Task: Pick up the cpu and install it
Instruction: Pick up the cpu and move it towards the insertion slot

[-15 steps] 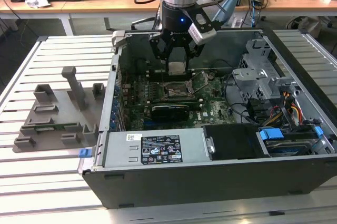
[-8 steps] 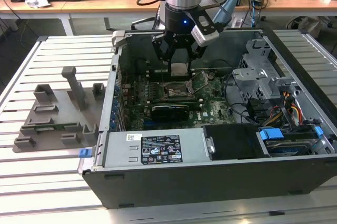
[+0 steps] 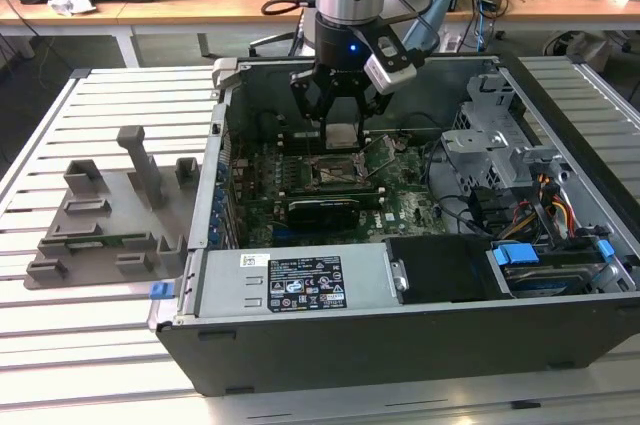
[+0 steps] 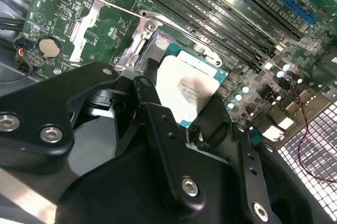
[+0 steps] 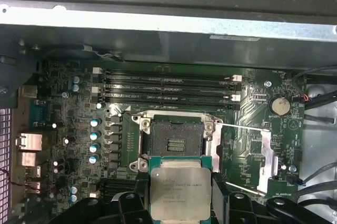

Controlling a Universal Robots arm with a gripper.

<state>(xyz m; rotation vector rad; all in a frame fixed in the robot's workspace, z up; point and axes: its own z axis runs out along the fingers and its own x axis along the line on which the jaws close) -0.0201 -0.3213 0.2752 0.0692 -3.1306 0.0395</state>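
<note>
My gripper [image 3: 341,135] hangs inside the open computer case, shut on the cpu [image 3: 341,134], a flat silver square with a thin green rim. In both wrist views the cpu [image 5: 180,193] [image 4: 188,90] sits level between the black fingers [image 4: 158,113], gripped by its edges. It hovers just above the motherboard, beside the open socket [image 5: 175,139] [image 3: 333,171], whose metal frame and lever [image 5: 242,126] are swung open. The cpu overlaps the socket's near edge in the first wrist view.
The case walls [image 3: 560,125] surround the motherboard. Memory slots [image 5: 168,89] run beside the socket, and a drive cage with cables [image 3: 500,145] stands at the exterior view's right. Grey plastic holder blocks [image 3: 110,215] lie on the slatted table at the exterior view's left.
</note>
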